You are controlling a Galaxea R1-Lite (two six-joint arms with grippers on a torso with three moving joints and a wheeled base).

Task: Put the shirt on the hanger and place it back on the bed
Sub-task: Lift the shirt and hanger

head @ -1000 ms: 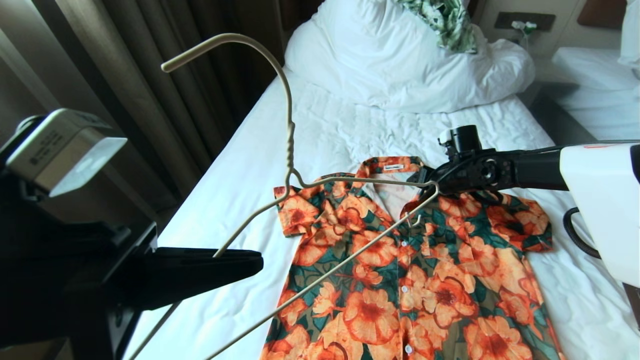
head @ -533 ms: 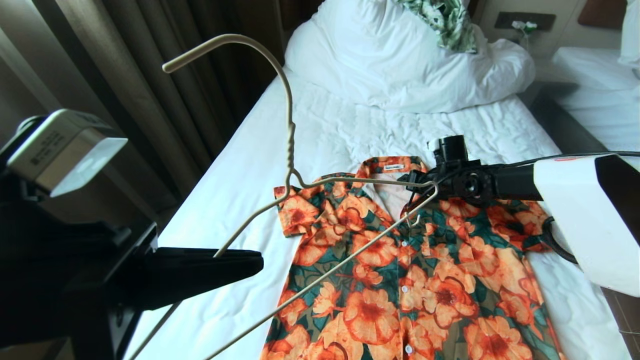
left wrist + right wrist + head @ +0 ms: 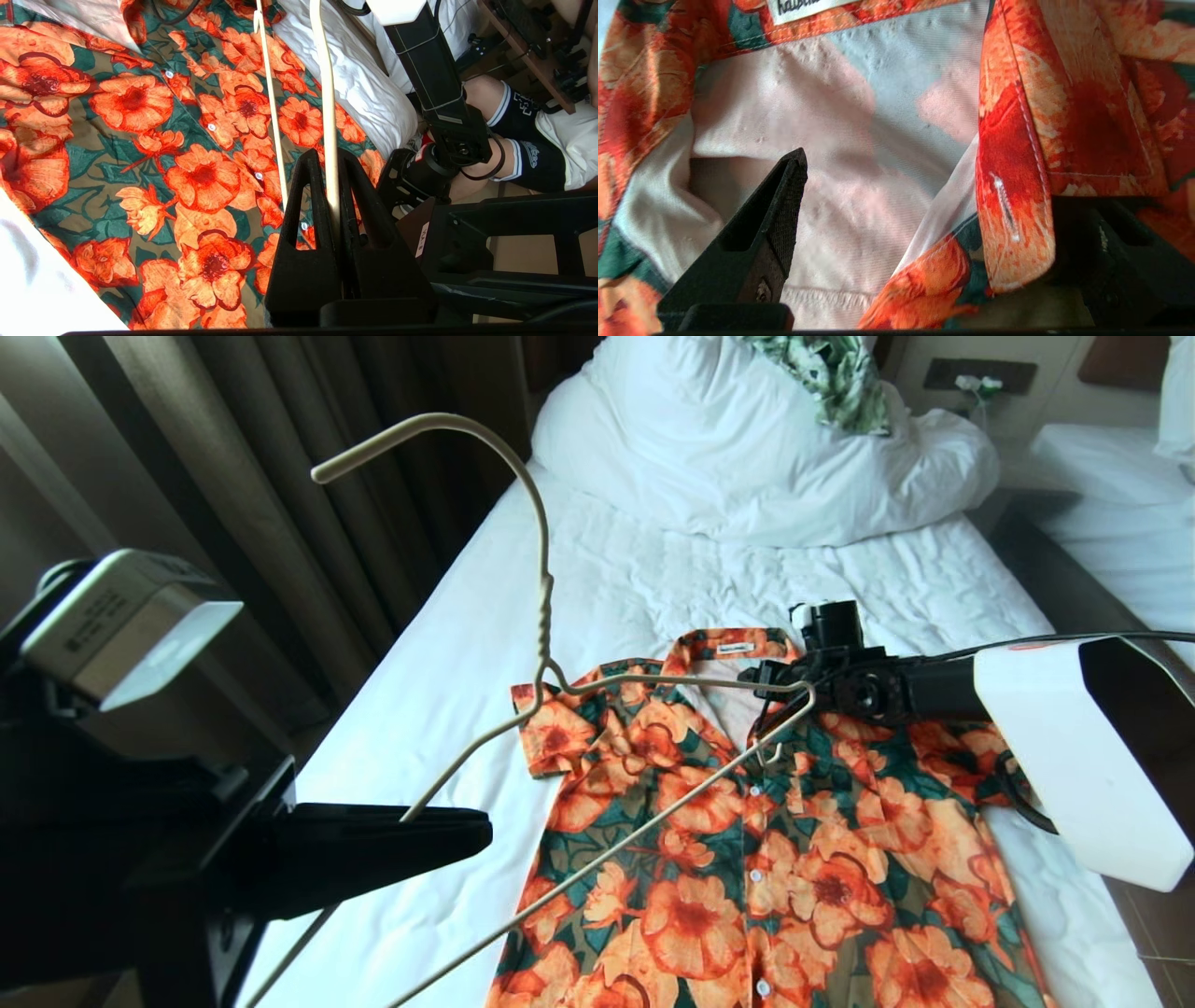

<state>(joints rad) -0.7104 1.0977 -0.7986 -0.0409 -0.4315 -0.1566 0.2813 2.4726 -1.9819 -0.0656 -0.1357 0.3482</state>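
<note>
Head view: lower left, the left end effector (image 3: 448, 831) clamps the hanger (image 3: 541, 644); mid-frame, the right end effector (image 3: 761, 686) gapes wide at the shirt (image 3: 747, 859) collar.

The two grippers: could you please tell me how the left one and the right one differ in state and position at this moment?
The left gripper is shut on the hanger, holding it in the air above the bed; the right gripper is open and holds nothing. The left sits off the shirt's side, while the right is low at the collar, one finger inside the neck opening. Both have black fingers.
</note>
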